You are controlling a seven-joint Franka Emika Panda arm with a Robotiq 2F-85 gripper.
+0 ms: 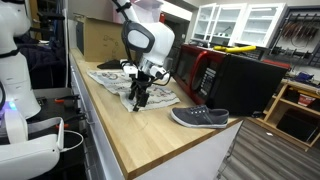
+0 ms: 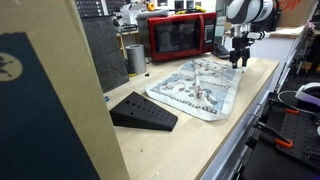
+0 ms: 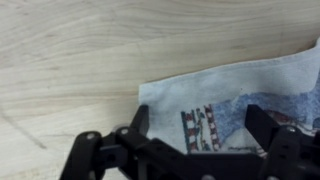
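Note:
A white cloth (image 1: 118, 80) (image 2: 200, 85) printed in blue and red lies flat on the wooden counter (image 1: 150, 135). My gripper (image 1: 140, 97) (image 2: 238, 58) points down over the cloth's end nearest the microwave. In the wrist view the gripper (image 3: 200, 125) is open, its two black fingers (image 3: 140, 120) standing wide apart on either side of a cloth (image 3: 240, 85) corner. Whether the fingertips touch the fabric cannot be told.
A dark grey shoe (image 1: 200, 117) (image 2: 219, 50) lies near the counter's end. A red microwave (image 1: 205, 68) (image 2: 180, 35) and a black box (image 1: 250, 82) stand behind the cloth. A metal cup (image 2: 135, 58) stands beside the microwave. A cardboard box (image 1: 100, 38) sits at the far end.

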